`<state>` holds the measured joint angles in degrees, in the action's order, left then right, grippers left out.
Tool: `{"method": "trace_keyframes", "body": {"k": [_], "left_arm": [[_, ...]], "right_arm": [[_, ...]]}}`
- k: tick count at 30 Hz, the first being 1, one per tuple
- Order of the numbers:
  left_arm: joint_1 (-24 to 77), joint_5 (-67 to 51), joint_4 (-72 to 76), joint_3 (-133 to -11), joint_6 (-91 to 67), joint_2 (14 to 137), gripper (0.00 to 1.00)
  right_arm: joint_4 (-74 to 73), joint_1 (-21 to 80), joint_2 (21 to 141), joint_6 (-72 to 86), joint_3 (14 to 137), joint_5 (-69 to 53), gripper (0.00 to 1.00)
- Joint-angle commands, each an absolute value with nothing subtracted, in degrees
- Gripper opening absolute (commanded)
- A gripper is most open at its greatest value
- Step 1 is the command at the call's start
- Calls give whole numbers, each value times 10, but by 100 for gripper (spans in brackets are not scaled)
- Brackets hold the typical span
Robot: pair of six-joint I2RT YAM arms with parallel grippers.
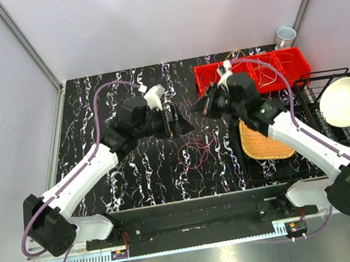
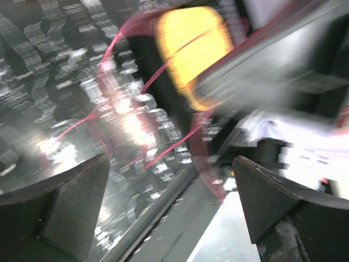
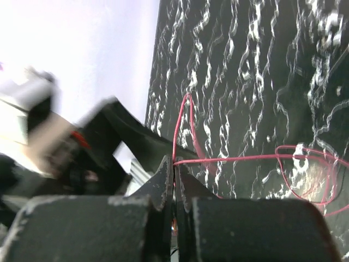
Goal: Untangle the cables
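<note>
A thin pink-magenta cable (image 1: 195,149) lies in loose loops on the black marbled table between the two grippers. My right gripper (image 3: 174,162) is shut on this cable (image 3: 256,158). One strand rises from the jaws and another runs right to a loop (image 3: 305,176) on the table. In the top view the right gripper (image 1: 198,107) hovers beside the left gripper (image 1: 176,122). My left gripper (image 2: 172,202) is open and empty. Its view is blurred and shows pink strands (image 2: 117,109) well beyond the fingers (image 2: 71,207). More thin orange and yellow cables (image 1: 260,71) lie in the red bin.
A red bin (image 1: 206,73) stands at the back right. A yellow woven mat (image 1: 265,141) lies under the right arm. A black wire rack (image 1: 311,98) with a white bowl (image 1: 346,101) is at the right edge. A mug (image 1: 285,36) stands behind the bin.
</note>
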<state>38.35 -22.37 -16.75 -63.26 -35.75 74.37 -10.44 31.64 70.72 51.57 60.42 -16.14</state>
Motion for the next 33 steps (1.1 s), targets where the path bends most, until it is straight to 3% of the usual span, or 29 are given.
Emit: {"method": "trace_keyframes", "body": {"k": [1,8,20,33], "left_arm": [[373,-84,-303,-664,-281,649,99],[331,38,-458,-634,-216,540,99],[331,91,-452,-515,-214,418,99],[330,91,-434,-501,-209,395,99]], "right_arm": [[-151,284,736,440,753,-161,0],[-196,199,850,401,951,-209,0],[-255,121,1044,364,1265,-236,0],[-309,99,1155,335,1373,-214,0]]}}
